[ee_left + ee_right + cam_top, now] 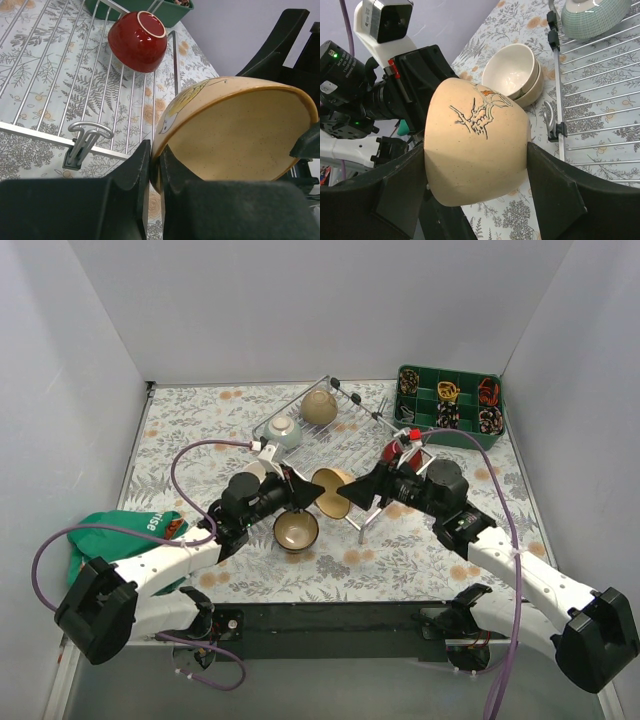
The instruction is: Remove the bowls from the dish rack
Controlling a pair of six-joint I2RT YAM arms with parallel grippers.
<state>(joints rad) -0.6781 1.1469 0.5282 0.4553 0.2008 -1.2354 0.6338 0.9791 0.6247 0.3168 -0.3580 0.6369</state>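
A tan bowl (332, 491) with a dark tree drawing hangs on its side over the front edge of the dish rack (330, 445), held from both sides. My left gripper (308, 496) is shut on its rim (159, 142), one finger inside and one outside. My right gripper (352, 496) spans the bowl's body (475, 145), both jaws against its walls. On the rack sit an upturned tan bowl (319, 407), a celadon bowl (284, 430) and a red bowl (137, 40). A brown-lined bowl (296, 530) and two stacked cream bowls (512, 72) sit on the table.
A green compartmented tray (450, 405) with small items stands at the back right. A green cloth (120, 535) lies at the left edge by the left arm. Grey walls close the table on three sides.
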